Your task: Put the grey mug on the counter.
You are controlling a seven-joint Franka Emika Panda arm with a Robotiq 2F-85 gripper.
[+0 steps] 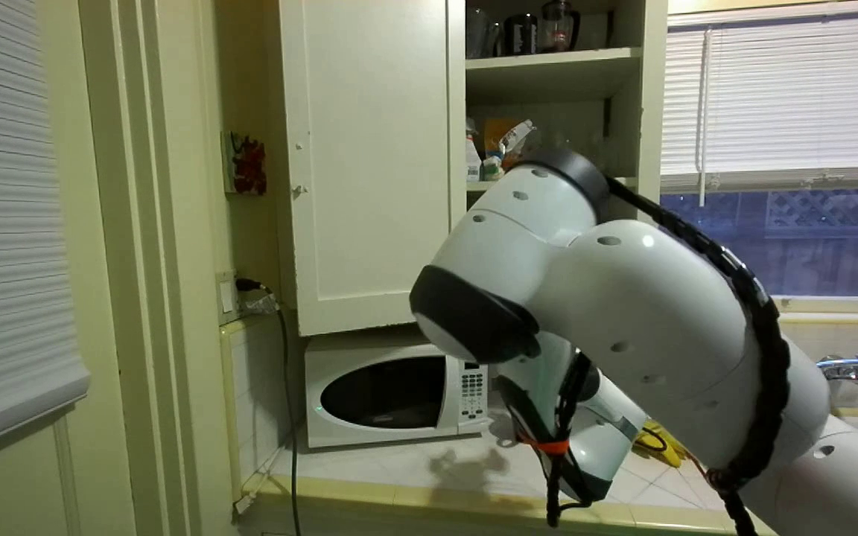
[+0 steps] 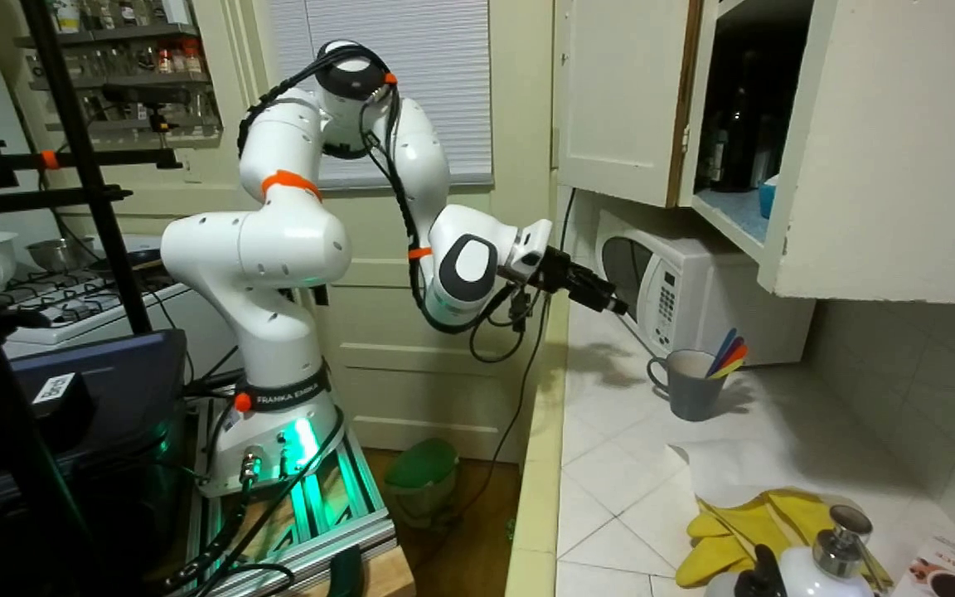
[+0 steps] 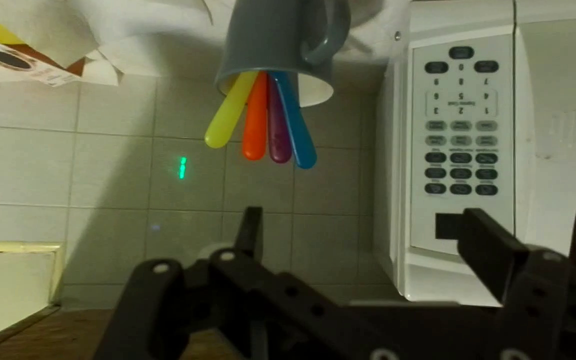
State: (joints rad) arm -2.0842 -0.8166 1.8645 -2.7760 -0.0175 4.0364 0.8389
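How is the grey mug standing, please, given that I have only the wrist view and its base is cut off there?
Observer: An exterior view shows the grey mug upright, with its base on the counter.
Operator: Thank you. Is there anything above the level of the microwave that I am missing?
Observer: Yes, in both exterior views a white cabinet door stands open, higher than the microwave.
Operator: And would anything else around the counter be outside my picture?
Observer: A white pump bottle is near the yellow gloves in an exterior view; its base is out of frame.
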